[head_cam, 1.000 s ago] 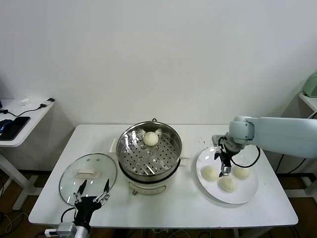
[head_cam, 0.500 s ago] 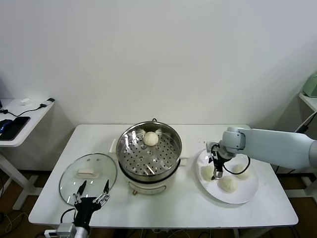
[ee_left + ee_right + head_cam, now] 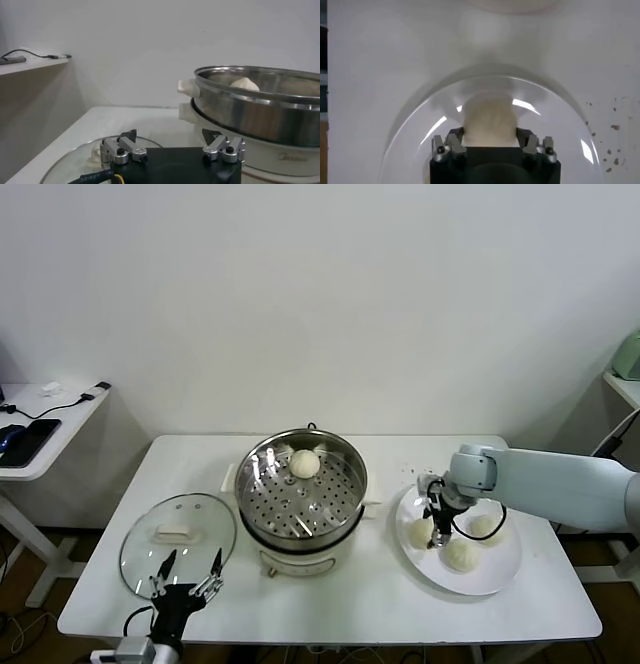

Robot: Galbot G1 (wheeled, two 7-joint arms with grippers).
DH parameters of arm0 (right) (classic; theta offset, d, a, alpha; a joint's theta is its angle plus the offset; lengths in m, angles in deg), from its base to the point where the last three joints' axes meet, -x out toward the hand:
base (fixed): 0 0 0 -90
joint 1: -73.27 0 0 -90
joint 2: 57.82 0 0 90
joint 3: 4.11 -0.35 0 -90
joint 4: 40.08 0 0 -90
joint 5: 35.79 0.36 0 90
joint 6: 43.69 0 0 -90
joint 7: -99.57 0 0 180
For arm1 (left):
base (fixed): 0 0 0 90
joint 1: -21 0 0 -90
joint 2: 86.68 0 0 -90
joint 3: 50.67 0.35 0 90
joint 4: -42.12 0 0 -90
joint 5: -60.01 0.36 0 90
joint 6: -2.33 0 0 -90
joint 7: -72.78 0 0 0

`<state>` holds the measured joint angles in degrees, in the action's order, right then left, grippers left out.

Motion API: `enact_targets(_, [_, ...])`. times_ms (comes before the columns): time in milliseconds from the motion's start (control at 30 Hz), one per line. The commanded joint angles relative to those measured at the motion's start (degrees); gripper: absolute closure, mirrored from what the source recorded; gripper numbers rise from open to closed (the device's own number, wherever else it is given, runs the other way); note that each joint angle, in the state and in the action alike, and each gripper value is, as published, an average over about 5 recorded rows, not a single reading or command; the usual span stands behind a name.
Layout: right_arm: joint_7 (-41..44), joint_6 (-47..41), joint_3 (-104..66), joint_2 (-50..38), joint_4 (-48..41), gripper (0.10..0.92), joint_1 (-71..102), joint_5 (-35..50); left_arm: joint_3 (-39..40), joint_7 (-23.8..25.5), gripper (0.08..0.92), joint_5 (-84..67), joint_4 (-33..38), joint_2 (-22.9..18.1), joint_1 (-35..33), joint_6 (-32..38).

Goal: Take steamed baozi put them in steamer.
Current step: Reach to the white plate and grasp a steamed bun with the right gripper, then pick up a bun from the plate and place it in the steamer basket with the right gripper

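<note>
On a white table [image 3: 330, 599], at about three o'clock from the steamer [image 3: 303, 494], the right gripper [image 3: 437, 529] reaches down onto a white plate [image 3: 490, 580] and straddles the leftmost steamed baozi [image 3: 420, 531]; the right wrist view shows the bun [image 3: 488, 124] seated between the two fingers [image 3: 452, 142], which are starting to close on its sides but not yet holding it while it sits on the plate. Two more buns lie on the same plate, one [image 3: 460, 555] at about five o'clock from the straddled bun and one [image 3: 484, 526] at three o'clock from it, each just beside the gripper. A fourth bun [image 3: 304, 463] already sits on the perforated tray inside the steel pot, near the rim at twelve o'clock (its pale dome also shows above the pot's wall in the left wrist view). The left gripper [image 3: 184, 577] waits at the table's front edge, at about seven o'clock from the steamer, its jaws spread wide over the near edge of a round glass lid [image 3: 177, 536] that lies flat beside the pot.
</note>
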<state>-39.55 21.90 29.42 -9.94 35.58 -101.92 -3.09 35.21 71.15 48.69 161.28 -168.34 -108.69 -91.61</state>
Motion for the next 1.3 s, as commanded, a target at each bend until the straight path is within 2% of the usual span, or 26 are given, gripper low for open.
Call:
enact_targets(33, [0.6, -0.1, 0.4, -0.2, 0.8, 0.388, -2.2, -0.7, 0.1, 0.0, 0.177, 0.0, 0.3, -0.1, -0.1, -0.1])
enact_targets(200, [3.6, 1.0, 6.4, -0.2, 4.2, 0.397, -14.1, 2.6, 0.2, 0.0, 0.177, 0.0, 0.9, -0.1, -0.2, -0.3])
enact_targets(333, [7.2, 2.7, 13.3, 1.7, 6.4, 0.398, -28.2, 10.3, 0.2, 0.0, 0.177, 0.1, 1.3, 0.2, -0.2, -0.5])
enact_targets(467, [9.9, 2.9, 16.5, 6.2, 7.4, 0.397, -41.2, 20.6, 0.3, 0.0, 0.177, 0.5, 1.4, 0.4, 0.1, -0.5])
enact_targets(633, [10.3, 0.3, 13.3, 15.6, 7.1, 0.397, -48.0, 30.2, 0.9, 0.2, 0.177, 0.5, 1.9, 0.5, 0.5, -0.9])
enact_targets(900, [2.2, -6.9, 4.7, 29.9, 8.8, 0.397, -42.7, 41.2, 1.0, 0.4, 0.177, 0.1, 2.7, 0.6, 1.0, -1.3])
enact_targets(1067, [-1.6, -8.6, 3.7, 35.9, 6.2, 0.397, -34.4, 41.2, 0.9, 0.4, 0.177, -0.1, 2.9, 0.5, 1.4, -1.7])
enact_targets(1300, [-3.7, -8.7, 5.3, 42.1, -3.0, 0.397, -24.1, 37.1, 0.9, 0.5, 0.177, -0.2, 2.8, 0.6, 1.3, -1.7])
